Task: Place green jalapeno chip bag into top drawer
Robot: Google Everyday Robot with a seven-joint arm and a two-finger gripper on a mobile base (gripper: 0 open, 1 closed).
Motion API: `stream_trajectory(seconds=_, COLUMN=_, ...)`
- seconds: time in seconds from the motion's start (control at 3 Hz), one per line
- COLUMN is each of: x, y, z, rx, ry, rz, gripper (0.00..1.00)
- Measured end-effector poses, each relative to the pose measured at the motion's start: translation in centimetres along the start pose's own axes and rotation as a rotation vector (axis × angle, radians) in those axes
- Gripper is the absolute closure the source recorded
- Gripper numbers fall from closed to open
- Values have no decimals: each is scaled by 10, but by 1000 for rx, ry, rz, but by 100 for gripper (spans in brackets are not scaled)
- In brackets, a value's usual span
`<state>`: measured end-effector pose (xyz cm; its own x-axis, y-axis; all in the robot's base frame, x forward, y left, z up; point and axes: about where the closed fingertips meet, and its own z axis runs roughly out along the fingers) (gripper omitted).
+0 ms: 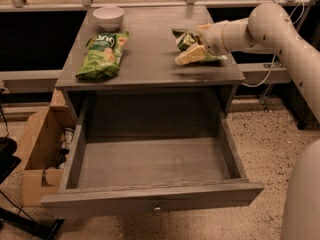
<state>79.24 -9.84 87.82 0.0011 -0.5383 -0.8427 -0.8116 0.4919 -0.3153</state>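
Green jalapeno chip bag (186,40) at jaws, rt tabletop (150,54).

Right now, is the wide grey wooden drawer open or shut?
Open: the wide grey wooden drawer is pulled out, its floor visible. The gripper is at the dark-green foil chip bag over the tabletop.

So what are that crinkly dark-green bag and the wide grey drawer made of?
The small dark-green chip bag, at the gripper on the right of the tabletop, looks like glossy foil: wrinkled, glinting. The wide grey drawer looks like matte wood, maybe painted; its round knob seems metal.
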Motion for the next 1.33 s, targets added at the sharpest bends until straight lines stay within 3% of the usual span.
stream_trajectory(seconds=0.67, x=23, y=8, z=15, rx=-33, ry=-4, rz=71, gripper=63)
stream_trajectory(seconds=1.0, x=23, y=10, z=18, rx=-39, ry=-5, rz=72, gripper=86)
stream_trajectory(seconds=1.33, x=20, y=12, z=21, rx=-48, ry=-5, rz=68, gripper=100)
